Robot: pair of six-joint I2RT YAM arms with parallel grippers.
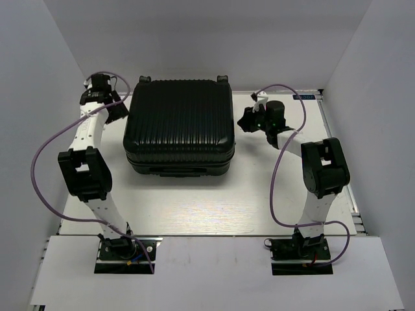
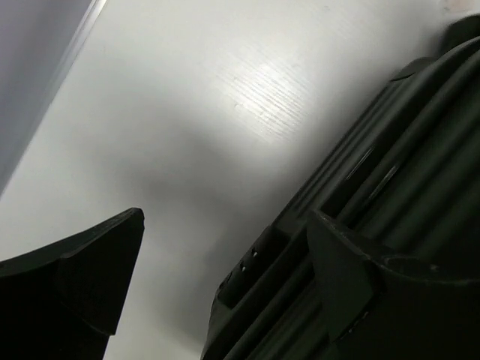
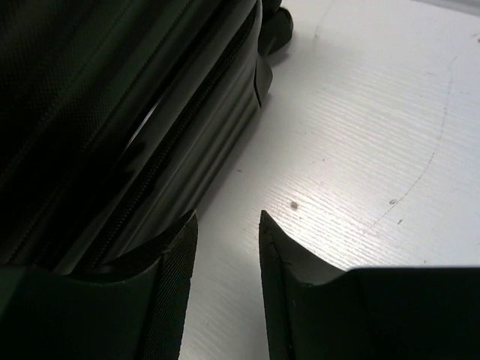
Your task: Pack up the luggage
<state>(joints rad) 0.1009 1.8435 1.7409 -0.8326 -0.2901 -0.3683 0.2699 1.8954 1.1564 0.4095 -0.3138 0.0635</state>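
Observation:
The luggage [image 1: 179, 123] is a large black ribbed suitcase, lying flat and closed on the white table [image 1: 194, 204], with its wheels at the far edge. My left gripper [image 1: 120, 109] is at its far left side. In the left wrist view the left gripper [image 2: 225, 255] is open wide, one finger over the suitcase's ribbed edge [image 2: 405, 172], holding nothing. My right gripper [image 1: 246, 121] is just off the suitcase's right side. In the right wrist view the right gripper [image 3: 227, 217] is open and empty over bare table, beside the zippered side wall [image 3: 112, 97].
White walls close in the table on the left, right and back. A suitcase wheel [image 3: 274, 30] shows at the far end of the right side. Purple cables loop off both arms. Bare table lies in front of the suitcase.

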